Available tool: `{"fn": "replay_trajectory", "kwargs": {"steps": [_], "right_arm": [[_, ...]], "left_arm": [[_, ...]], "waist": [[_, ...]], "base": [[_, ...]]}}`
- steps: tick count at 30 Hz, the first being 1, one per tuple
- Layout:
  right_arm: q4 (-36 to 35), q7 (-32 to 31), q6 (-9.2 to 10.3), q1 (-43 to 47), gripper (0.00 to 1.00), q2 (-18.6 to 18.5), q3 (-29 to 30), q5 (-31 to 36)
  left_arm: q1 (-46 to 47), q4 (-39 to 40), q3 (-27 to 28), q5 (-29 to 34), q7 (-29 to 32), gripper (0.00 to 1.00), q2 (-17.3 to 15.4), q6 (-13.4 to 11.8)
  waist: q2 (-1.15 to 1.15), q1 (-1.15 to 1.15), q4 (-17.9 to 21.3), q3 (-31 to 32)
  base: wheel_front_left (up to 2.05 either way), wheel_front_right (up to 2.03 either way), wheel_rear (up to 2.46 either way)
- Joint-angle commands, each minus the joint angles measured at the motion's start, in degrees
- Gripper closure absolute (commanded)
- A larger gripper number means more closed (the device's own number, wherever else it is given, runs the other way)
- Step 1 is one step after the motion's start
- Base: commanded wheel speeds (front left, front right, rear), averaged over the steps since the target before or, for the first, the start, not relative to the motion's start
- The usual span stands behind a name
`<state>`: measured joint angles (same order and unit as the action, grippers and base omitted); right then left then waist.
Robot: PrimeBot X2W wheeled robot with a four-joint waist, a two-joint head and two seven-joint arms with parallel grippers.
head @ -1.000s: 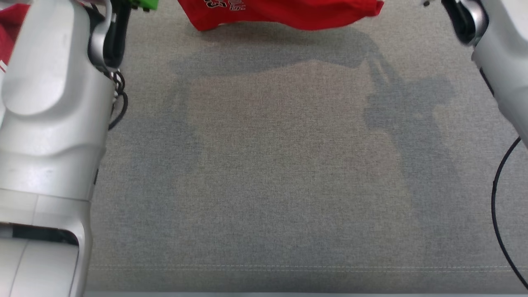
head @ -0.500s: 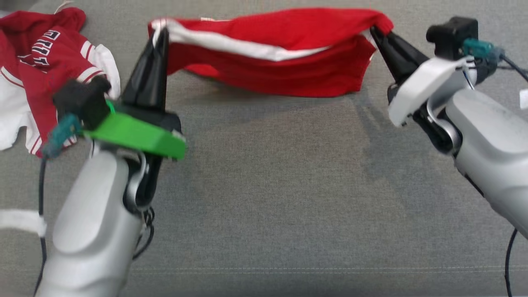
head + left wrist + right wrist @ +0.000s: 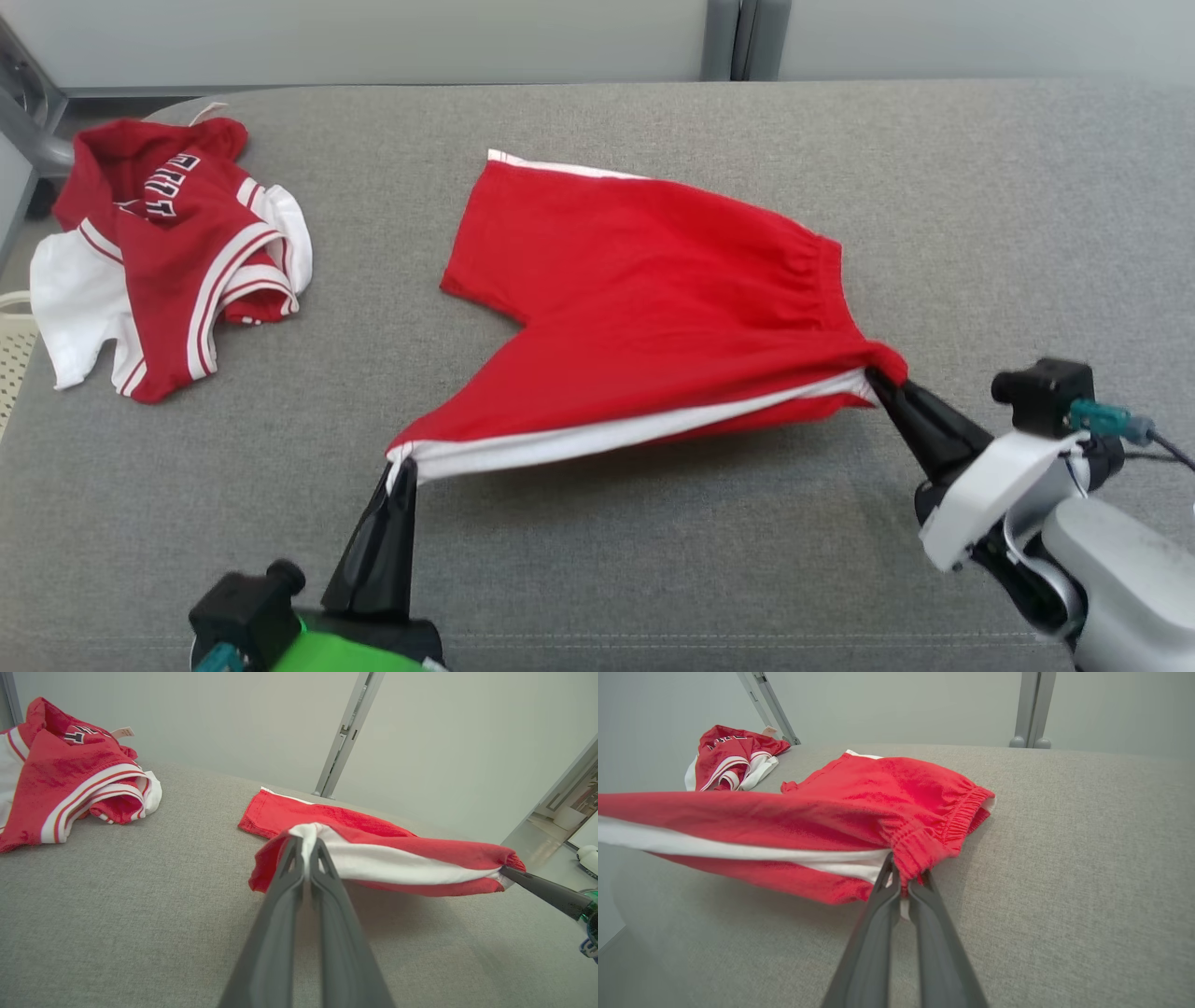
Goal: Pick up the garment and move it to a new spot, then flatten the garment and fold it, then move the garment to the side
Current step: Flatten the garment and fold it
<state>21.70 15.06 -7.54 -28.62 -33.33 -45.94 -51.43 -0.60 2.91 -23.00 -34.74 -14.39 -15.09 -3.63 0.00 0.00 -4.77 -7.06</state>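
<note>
- My L jaws clamp shorts (image 3: 653, 271) at hem corner, R jaws at waistband corner.
- Near edge hangs taut betw. them; far leg lies on cushion (image 3: 653, 560).
- I'd hold tension even, lower flat, stay off jersey (image 3: 168, 261).

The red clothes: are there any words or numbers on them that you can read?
Jersey: white letters with dark edges on the front, but they are crumpled and turned, so they cannot be read.
Pale tag at the jersey's edge: too small to read.
Red shorts: no words or numbers show on them.
</note>
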Motion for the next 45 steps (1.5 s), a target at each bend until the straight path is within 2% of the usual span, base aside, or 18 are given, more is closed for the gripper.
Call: {"fn": "replay_trajectory", "kwargs": {"steps": [1,9,13,18,23,29,32,45], "right_arm": [[-0.97,0.17,0.09,3.34,1.0,-0.21,1.28,1.13],[-10.0,-2.72,0.1,19.58,1.0,0.47,10.32,4.54],[-16.14,-6.96,0.11,27.06,1.0,0.65,16.01,6.99],[-25.07,-13.64,0.1,34.04,1.0,2.83,22.06,9.66],[-28.3,-17.89,0.08,34.63,1.0,6.74,24.94,11.69],[-25.41,-19.57,0.06,31.4,1.0,9.58,25.46,12.65],[-22.27,-19.07,0.06,28.27,1.0,11.5,25.94,12.32],[-13.9,-18.75,0.06,15.23,1.0,15.7,27.49,13.28]], "left_arm": [[-2.69,1.05,0.08,-0.13,0.09,1.0,-0.84,-0.99],[-13.44,8.79,0.4,0.19,0.57,1.0,-3.56,-4.27],[-16.79,12.21,0.92,0.48,1.12,1.0,-4.94,-5.78],[-17.83,14.59,1.23,0.23,2.3,1.0,-5.79,-6.47],[-13.5,12.27,0.5,-0.49,3.51,1.0,-5.46,-4.78],[-6.12,6.84,0.05,-0.24,4.36,1.0,-5.08,-2.37],[1.28,0.45,-0.4,0.15,4.73,1.0,-4.64,0.27],[28.05,-23.81,-2.56,1.66,6.7,1.0,-1.83,7.78]], "waist": [[0.0,0.0,-0.36,2.17],[0.0,0.0,-0.64,3.98],[0.0,0.0,-0.53,4.09],[0.0,0.0,0.16,3.24],[0.0,0.0,0.78,2.36],[0.0,0.0,1.06,1.39],[0.0,0.0,1.23,0.29],[0.0,0.0,5.0,-8.45]], "base": [[0.0,0.0,0.0],[0.0,0.0,0.0],[0.0,0.0,0.0],[0.0,0.0,0.0],[0.0,0.0,0.0],[0.0,0.0,0.0],[0.0,0.0,0.0],[0.0,0.0,0.0]]}}
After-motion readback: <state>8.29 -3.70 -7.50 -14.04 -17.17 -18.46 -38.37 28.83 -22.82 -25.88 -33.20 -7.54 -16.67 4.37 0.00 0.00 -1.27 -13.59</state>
